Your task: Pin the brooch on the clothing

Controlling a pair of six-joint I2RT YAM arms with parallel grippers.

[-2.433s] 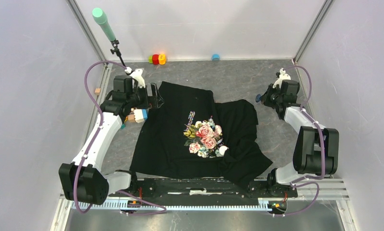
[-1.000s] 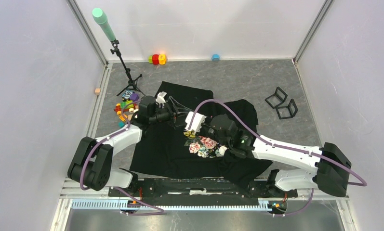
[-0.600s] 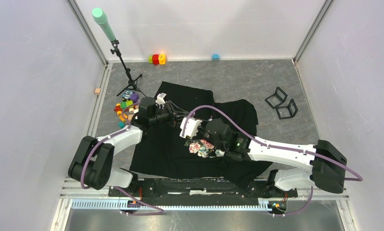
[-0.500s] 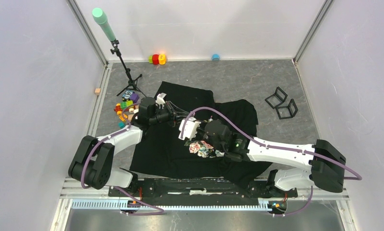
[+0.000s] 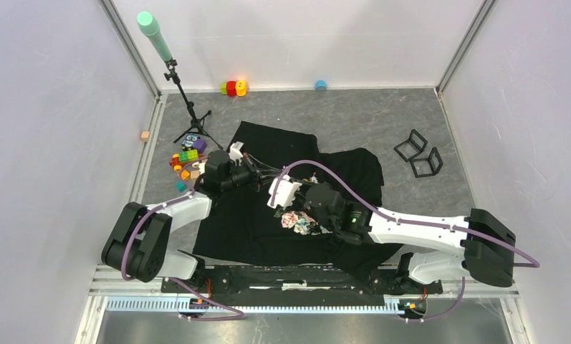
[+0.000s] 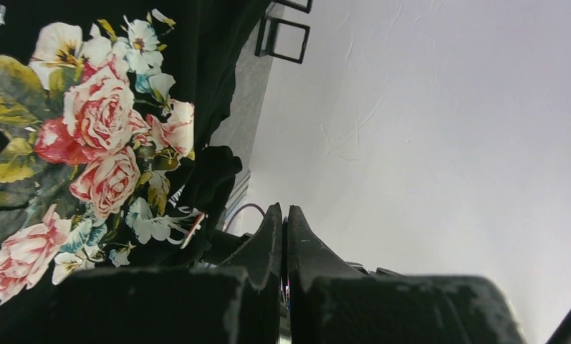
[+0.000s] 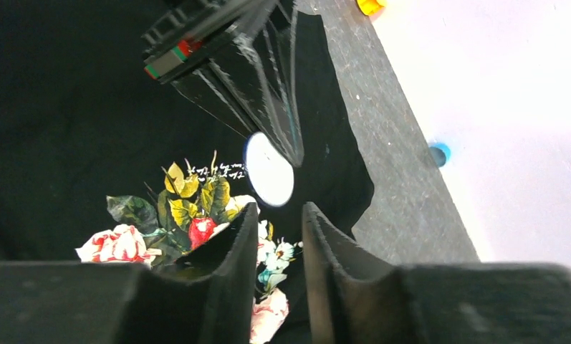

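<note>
The clothing [image 5: 253,222], a black T-shirt with a rose print [image 5: 300,221], lies spread on the grey table. Both arms meet over its chest. My left gripper [image 5: 261,175] is shut on the brooch [image 7: 269,170], a small white round disc pinched edge-on at its fingertips [image 7: 286,136] and hanging just above the print. In the left wrist view the jaws [image 6: 284,208] press together on a thin edge. My right gripper [image 7: 279,206] stands open just short of the brooch, with nothing between its fingers. The roses [image 6: 96,122] fill the left side of the left wrist view.
A tripod stand with a green-tipped rod [image 5: 169,68] and a pile of small coloured toys [image 5: 185,161] are at the left. Two black wire frames [image 5: 418,152] lie at the right. Coloured blocks [image 5: 233,87] and a blue cap [image 5: 320,84] sit by the back wall.
Both arms have come in from the sides to meet over the shirt. The left jaws have closed on the brooch, and the right jaws have opened and drawn slightly back.
</note>
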